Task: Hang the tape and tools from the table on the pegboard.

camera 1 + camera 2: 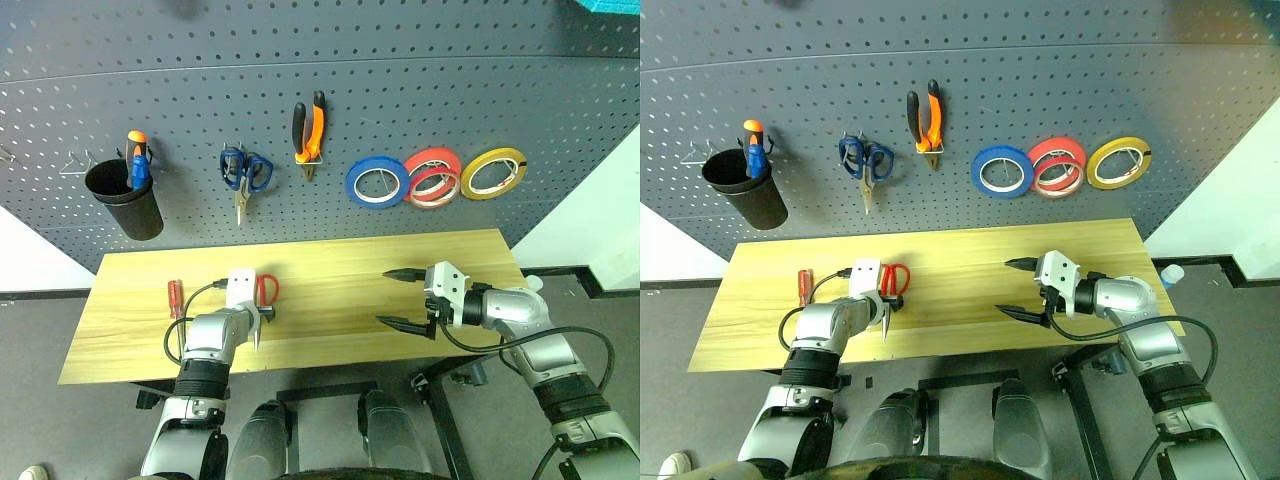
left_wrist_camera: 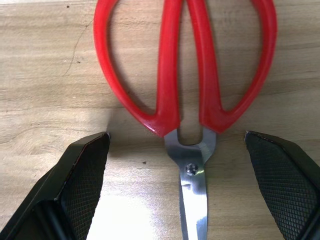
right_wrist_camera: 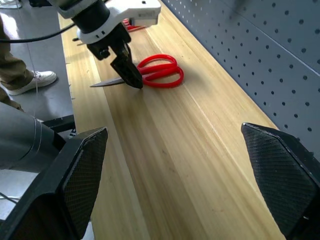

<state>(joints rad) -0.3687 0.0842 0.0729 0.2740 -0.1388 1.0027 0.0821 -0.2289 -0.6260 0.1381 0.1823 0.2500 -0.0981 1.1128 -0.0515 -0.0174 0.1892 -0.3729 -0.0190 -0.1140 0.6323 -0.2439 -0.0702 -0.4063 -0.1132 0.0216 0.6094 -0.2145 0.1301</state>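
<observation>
On the light wood table [image 1: 330, 270] lie the red-handled scissors [image 1: 267, 289] and, further left, a small red screwdriver [image 1: 175, 298]. My left gripper [image 2: 176, 135] points down over the scissors [image 2: 165, 75], open, with one finger [image 2: 80, 180] on each side of the pivot and the blades towards me. My right gripper [image 1: 383, 297] hovers open over the table's right half with nothing between its fingers. The orange-and-black pliers [image 1: 309, 130] hang on the dark grey pegboard [image 1: 200, 70]. A slim red ring of tape [image 1: 437, 198] hangs there too, overlapping a thicker red roll.
Also on the pegboard are a black cup [image 1: 125, 205] holding an orange-and-blue screwdriver, blue-handled scissors [image 1: 244, 172], a blue roll [image 1: 376, 182] and a yellow roll [image 1: 493, 172]. A person's white shoe [image 3: 35, 80] stands on the floor past the table's left end.
</observation>
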